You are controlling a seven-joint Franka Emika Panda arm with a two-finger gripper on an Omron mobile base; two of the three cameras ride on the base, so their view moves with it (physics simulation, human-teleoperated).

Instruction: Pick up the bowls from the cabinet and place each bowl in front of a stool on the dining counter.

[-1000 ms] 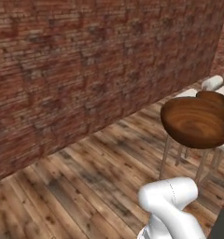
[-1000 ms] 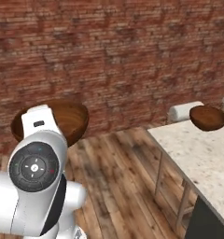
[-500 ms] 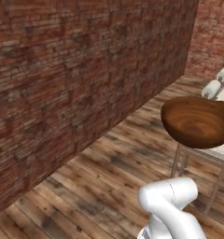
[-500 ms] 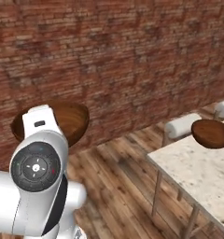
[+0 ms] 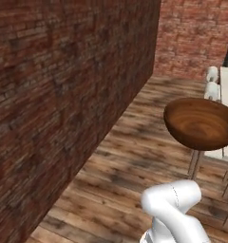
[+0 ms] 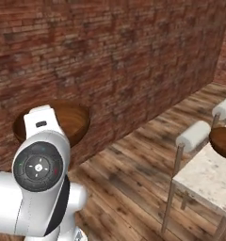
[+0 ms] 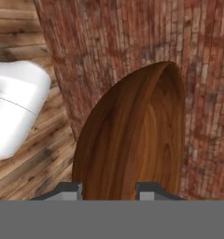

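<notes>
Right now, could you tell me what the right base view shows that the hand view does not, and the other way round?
The right base view alone shows the second bowl resting on the dining counter, with white stools beside the counter. The hand view alone shows the gripper closed on the rim of the held bowl, a finger on each side of the wall. Both show that held bowl, the red brick wall and the wooden plank floor.

The white arm [image 5: 175, 211] rises at the lower right of the left base view, elbow bent. In the hand view, the gripper [image 7: 107, 190] at bottom centre has its fingers [image 7: 67, 190] clamped on a bowl's [image 7: 132, 144] rim.
</notes>
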